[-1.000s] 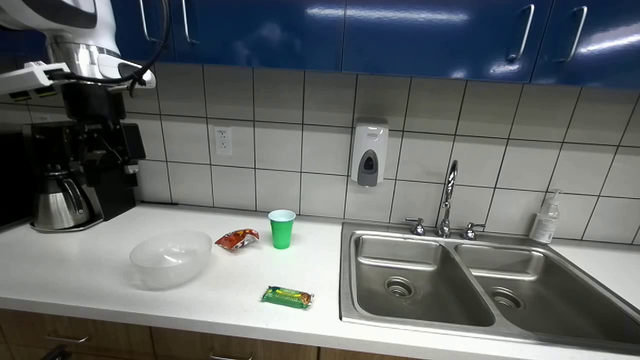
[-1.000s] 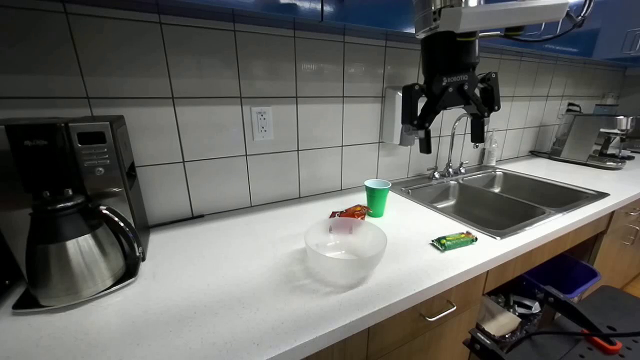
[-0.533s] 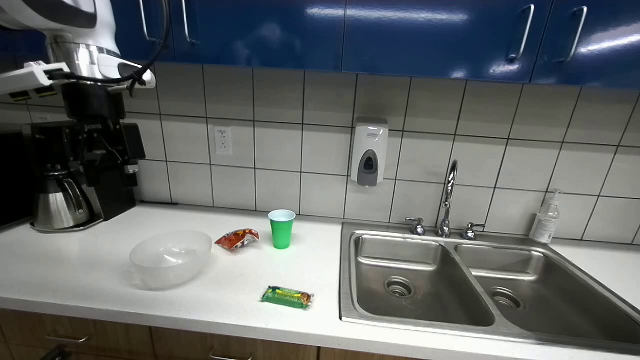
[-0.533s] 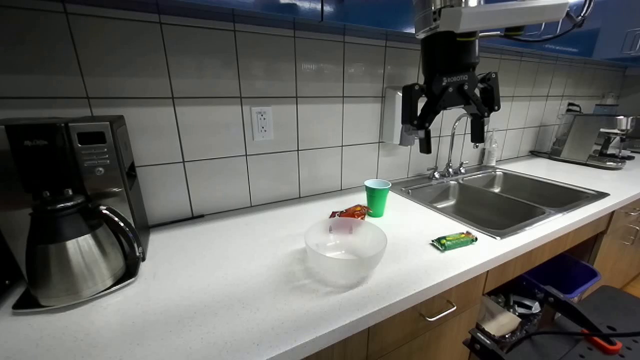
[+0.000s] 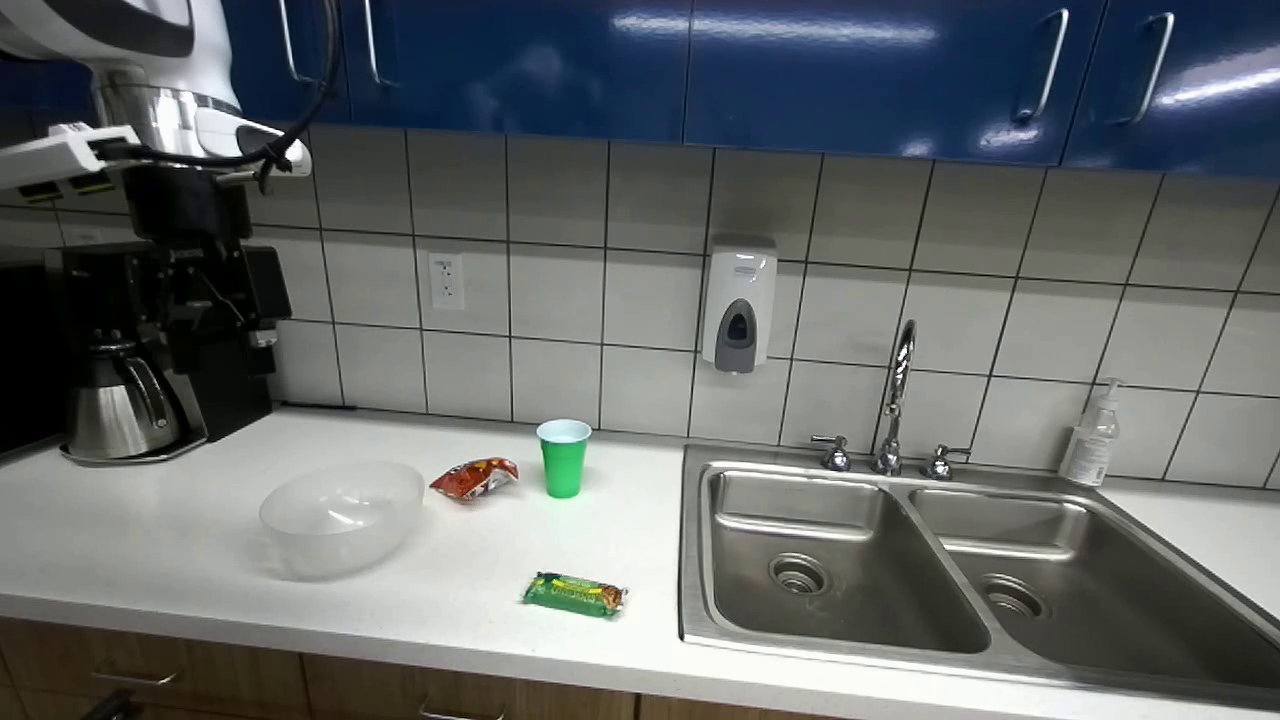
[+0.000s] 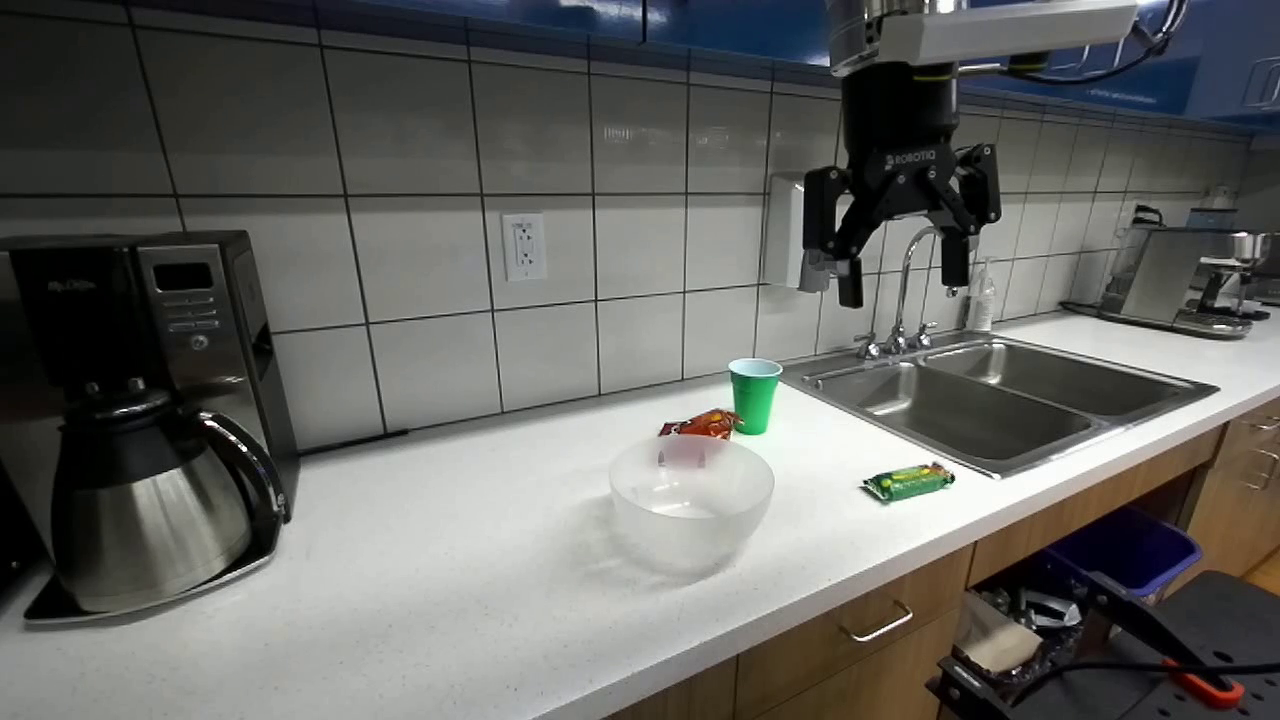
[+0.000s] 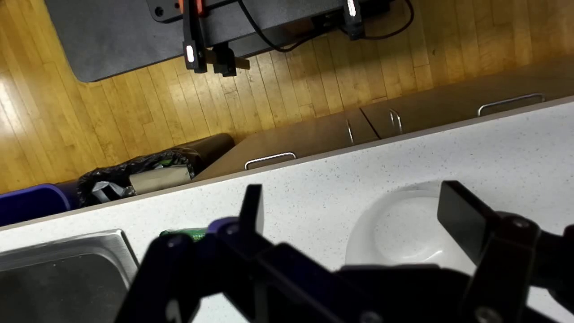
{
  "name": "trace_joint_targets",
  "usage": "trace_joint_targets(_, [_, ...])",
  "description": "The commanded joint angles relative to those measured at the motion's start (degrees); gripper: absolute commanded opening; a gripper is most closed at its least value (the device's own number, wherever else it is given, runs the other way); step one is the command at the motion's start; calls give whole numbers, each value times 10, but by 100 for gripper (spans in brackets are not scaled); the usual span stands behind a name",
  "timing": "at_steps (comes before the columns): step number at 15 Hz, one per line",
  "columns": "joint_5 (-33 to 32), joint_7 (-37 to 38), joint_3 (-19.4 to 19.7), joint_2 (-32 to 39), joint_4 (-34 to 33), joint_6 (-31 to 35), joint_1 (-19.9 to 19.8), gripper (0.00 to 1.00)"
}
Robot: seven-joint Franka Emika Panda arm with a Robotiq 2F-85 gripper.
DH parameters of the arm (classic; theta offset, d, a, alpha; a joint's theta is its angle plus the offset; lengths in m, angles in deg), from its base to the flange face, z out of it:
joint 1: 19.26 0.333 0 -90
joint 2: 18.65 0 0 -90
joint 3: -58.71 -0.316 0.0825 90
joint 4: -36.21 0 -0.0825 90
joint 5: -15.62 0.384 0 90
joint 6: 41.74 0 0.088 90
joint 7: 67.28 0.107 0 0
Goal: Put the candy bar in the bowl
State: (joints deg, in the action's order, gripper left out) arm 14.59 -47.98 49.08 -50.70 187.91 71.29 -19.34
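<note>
One small, flat, green-wrapped candy bar [image 5: 574,594] lies on the white counter [image 5: 480,560], well apart from the wide, round, see-through plastic bowl [image 5: 330,550], in an exterior view. Also in an exterior view, there's the black Robotiq gripper [image 6: 903,278], far higher than the bowl, fingers wide, holding nothing! Wrist view: bowl partly behind one finger, bar mostly behind the other. Reach stage, I'd say; next calls for lining up over the bar and lowering.
</note>
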Motion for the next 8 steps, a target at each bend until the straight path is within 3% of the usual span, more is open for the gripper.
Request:
trace_joint_targets(1, [-2,2,4,0,-1,-1,4,100])
trace_joint_targets(8, [-14,10,-1,15,1,17,2,100])
